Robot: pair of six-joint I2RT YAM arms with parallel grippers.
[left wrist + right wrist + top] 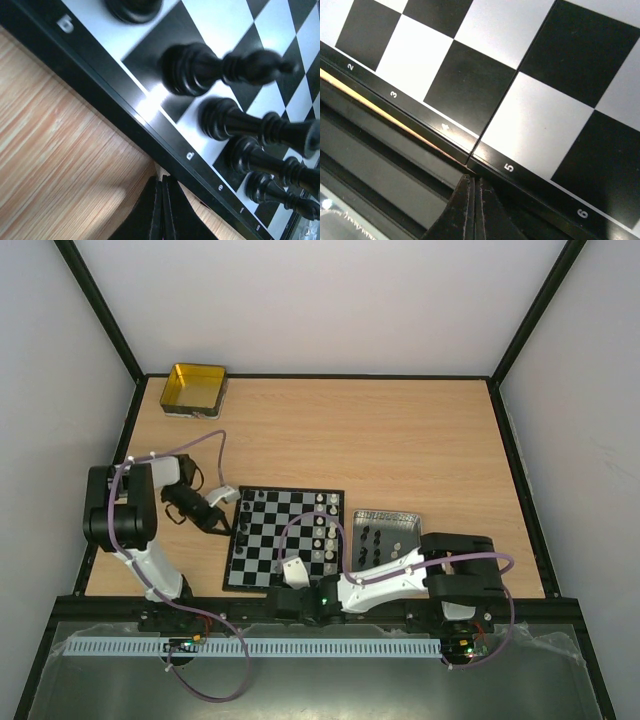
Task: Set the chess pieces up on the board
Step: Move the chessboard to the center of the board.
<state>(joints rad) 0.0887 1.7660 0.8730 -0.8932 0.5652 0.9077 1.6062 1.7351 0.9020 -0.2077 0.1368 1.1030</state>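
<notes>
Overhead shot's evenly lit, sharp, soft shadows on the light wooden desk. Left wrist view: tiny black chess pieces are blurry, white glare on the small checkered chessboard edge. Right wrist view's clear, dimmer bottom-left.

The left arm and right arm were black with white links and looping purple cables; the left gripper was black.

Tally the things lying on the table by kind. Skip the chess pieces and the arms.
Chessboard: 1
Grey tray: 1
Gold tin: 1
Total: 3
</notes>
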